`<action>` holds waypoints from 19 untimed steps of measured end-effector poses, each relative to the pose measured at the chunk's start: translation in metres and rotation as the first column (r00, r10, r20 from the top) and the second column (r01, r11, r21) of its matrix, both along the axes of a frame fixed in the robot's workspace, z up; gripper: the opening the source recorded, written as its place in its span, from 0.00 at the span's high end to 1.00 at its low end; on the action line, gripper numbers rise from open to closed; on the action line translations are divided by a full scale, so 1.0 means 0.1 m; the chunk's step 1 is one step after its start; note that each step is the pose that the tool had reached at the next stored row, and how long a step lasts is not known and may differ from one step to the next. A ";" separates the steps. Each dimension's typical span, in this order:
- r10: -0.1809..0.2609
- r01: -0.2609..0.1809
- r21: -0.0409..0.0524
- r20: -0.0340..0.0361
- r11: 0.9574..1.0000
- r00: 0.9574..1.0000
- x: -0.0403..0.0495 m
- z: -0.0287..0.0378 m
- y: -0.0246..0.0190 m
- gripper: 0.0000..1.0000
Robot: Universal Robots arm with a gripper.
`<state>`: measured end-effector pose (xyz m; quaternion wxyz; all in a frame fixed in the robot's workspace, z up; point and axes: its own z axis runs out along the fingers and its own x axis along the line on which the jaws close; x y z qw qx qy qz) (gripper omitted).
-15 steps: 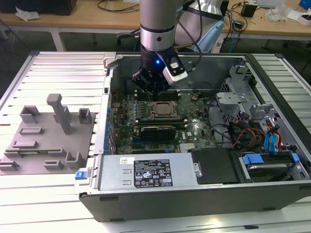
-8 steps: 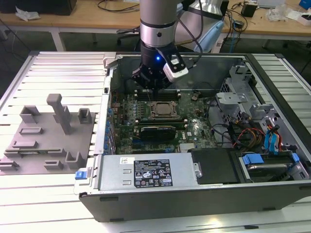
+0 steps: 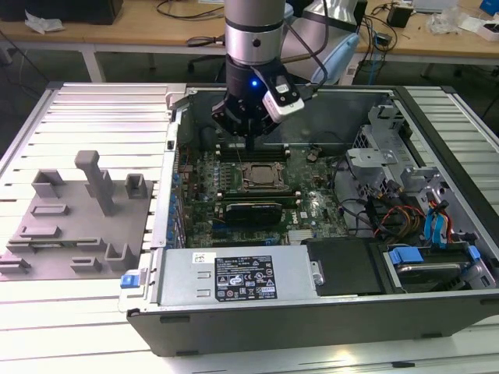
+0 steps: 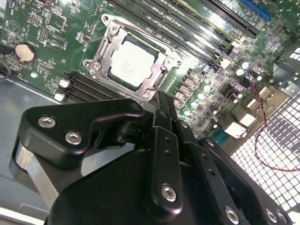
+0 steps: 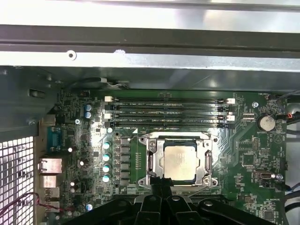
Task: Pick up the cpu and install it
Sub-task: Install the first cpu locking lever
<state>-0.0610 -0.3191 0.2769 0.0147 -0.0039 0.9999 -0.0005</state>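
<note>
The cpu (image 5: 179,161) lies flat in its socket (image 5: 151,161) — just beneath the gripper (image 5: 161,183). The gripper hangs closed — holding nothing.

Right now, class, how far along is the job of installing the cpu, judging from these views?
Done: in the first wrist view the cpu lies flat inside the socket on the motherboard. In hand: nothing; the gripper hovers close by the socket's edge, jaws shut and empty. Left: nothing; the socket looks latched over the chip.
</note>
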 end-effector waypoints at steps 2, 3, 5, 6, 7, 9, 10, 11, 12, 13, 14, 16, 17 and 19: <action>0.000 0.000 0.000 0.000 1.000 1.000 -0.028 0.001 0.000 0.89; 0.000 0.000 0.000 0.000 1.000 1.000 -0.048 0.000 0.000 0.89; 0.000 0.000 0.000 0.000 1.000 1.000 -0.151 -0.001 0.000 0.89; 0.000 0.000 0.000 0.000 1.000 1.000 -0.193 -0.002 0.001 0.89; 0.000 0.000 0.003 0.000 1.000 1.000 -0.218 -0.003 0.000 0.89; 0.000 0.000 0.018 0.000 1.000 1.000 -0.268 -0.006 0.000 0.89; 0.000 0.000 0.035 0.000 0.999 1.000 -0.293 -0.008 0.000 0.89; 0.000 0.000 0.044 0.000 0.999 1.000 -0.309 -0.012 0.001 0.89; 0.000 0.000 0.050 0.000 0.999 1.000 -0.320 -0.015 0.000 0.89; 0.000 0.000 0.058 0.000 0.998 1.000 -0.331 -0.026 0.001 0.89; 0.000 0.000 0.060 0.000 0.998 1.000 -0.332 -0.029 0.001 0.89; 0.000 0.000 0.060 0.000 0.998 1.000 -0.333 -0.029 0.001 0.89; 0.000 0.000 0.063 0.000 0.998 1.000 -0.341 -0.057 0.001 0.89; 0.000 0.000 0.074 0.000 0.997 1.000 -0.394 -0.172 0.000 0.89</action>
